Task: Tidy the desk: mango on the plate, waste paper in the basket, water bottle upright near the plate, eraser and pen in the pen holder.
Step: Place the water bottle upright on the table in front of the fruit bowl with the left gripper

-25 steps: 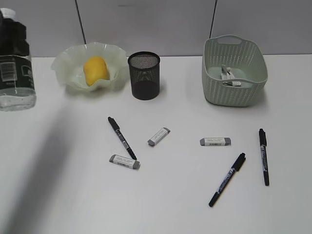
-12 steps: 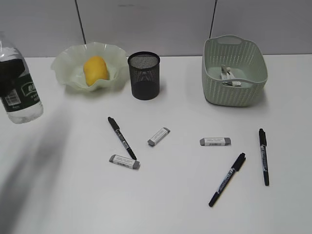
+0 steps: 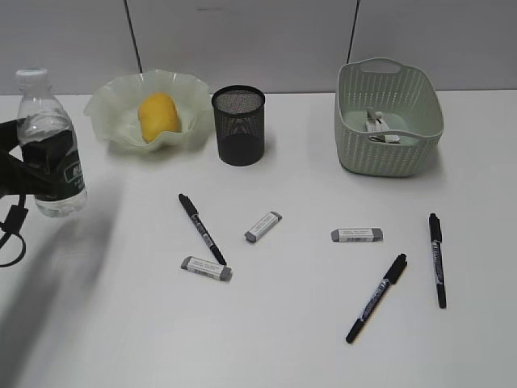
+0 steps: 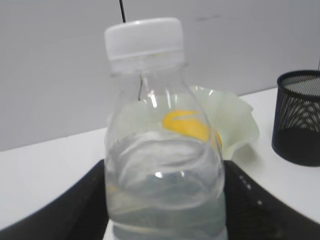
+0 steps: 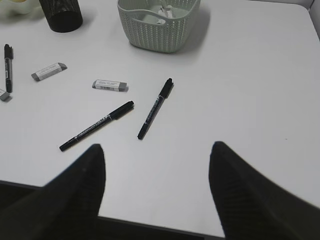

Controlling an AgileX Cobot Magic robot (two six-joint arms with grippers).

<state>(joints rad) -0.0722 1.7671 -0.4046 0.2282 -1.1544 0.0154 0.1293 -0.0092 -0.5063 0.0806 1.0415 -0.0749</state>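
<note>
My left gripper (image 3: pixel 32 174) is shut on the water bottle (image 3: pixel 50 145), which I hold almost upright in the air over the desk's left part, left of the plate (image 3: pixel 109 101). Black fingers (image 4: pixel 75 210) press both of its sides. The mango (image 3: pixel 158 115) lies in the plate. The waste paper (image 3: pixel 380 129) lies in the basket (image 3: pixel 388 153). The pen holder (image 3: pixel 239 125) stands right of the plate. Three pens (image 3: pixel 202 229) (image 3: pixel 377 297) (image 3: pixel 437 259) and three erasers (image 3: pixel 263 226) (image 3: pixel 356 234) (image 3: pixel 206 268) lie on the desk. My right gripper (image 5: pixel 157 150) hangs open and empty over the desk's near edge.
A grey panelled wall (image 3: pixel 258 40) runs behind the desk (image 3: pixel 307 339). The desk's front edge (image 5: pixel 150 222) lies just under my right gripper. A black cable (image 3: pixel 12 234) loops below the left gripper.
The bottle has moved right from the frame's left edge and gone from tilted to almost upright. The left gripper has come into the exterior view with it. Everything else is unmoved.
</note>
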